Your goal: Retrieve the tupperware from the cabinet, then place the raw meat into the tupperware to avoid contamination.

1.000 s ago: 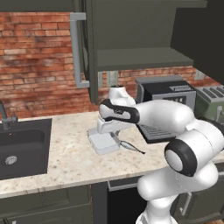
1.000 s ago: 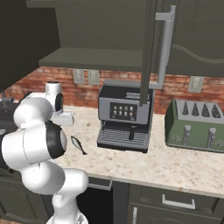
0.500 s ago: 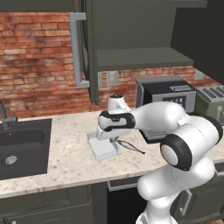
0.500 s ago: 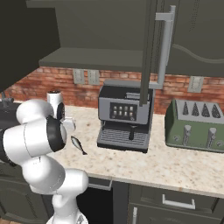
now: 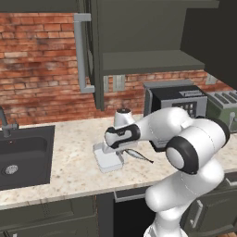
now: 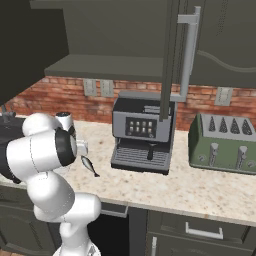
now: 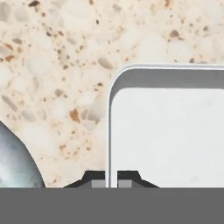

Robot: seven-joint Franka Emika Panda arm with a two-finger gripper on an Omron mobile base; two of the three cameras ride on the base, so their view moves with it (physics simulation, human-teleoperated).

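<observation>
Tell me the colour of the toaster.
The toaster is muted green with grey levers, clearest in the right base view.

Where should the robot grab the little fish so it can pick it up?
Probably around the middle of the fish, coming straight down from above. It lies flat on the counter beside the tupperware, long and thin, so fingers closing across its narrow body should fit. The pointed tail looks too thin to hold.

Red brick wall (image 5: 41,60) behind a speckled beige counter (image 5: 74,166). Dark sink (image 5: 23,155) with faucet (image 5: 5,126) set into the counter at left. Black coffee machine (image 6: 142,132) against the wall, green toaster (image 6: 225,142) just beside it. Grey outlets (image 6: 97,88) on the brick. Dark drawers (image 6: 200,230) below.
</observation>
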